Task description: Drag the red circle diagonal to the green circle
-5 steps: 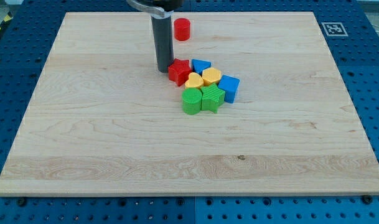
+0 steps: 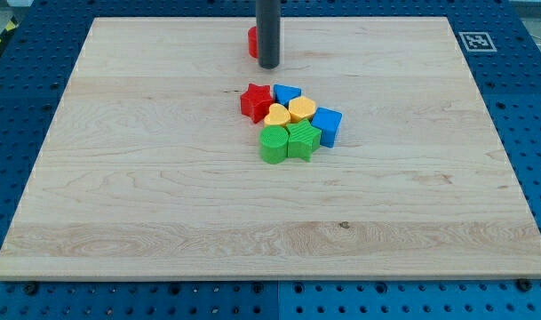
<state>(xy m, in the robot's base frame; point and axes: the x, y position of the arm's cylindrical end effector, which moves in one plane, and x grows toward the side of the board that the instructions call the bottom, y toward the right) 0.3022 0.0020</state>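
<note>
The red circle (image 2: 252, 42) sits near the view's top centre, mostly hidden behind my rod. My tip (image 2: 268, 66) rests on the board just right of and below it, close to or touching it. The green circle (image 2: 273, 145) lies at the lower left of a tight cluster in the board's middle, well below the red circle.
The cluster holds a red star (image 2: 256, 101), a blue block (image 2: 286, 93), two yellow blocks (image 2: 277, 116) (image 2: 302, 109), a green star (image 2: 302, 140) and a blue cube (image 2: 327, 124). The wooden board (image 2: 119, 178) lies on a blue pegboard; a marker tag (image 2: 475, 41) is at the top right.
My tip has moved up and right, from beside the red star to the red circle near the top. The blocks have not visibly moved.
</note>
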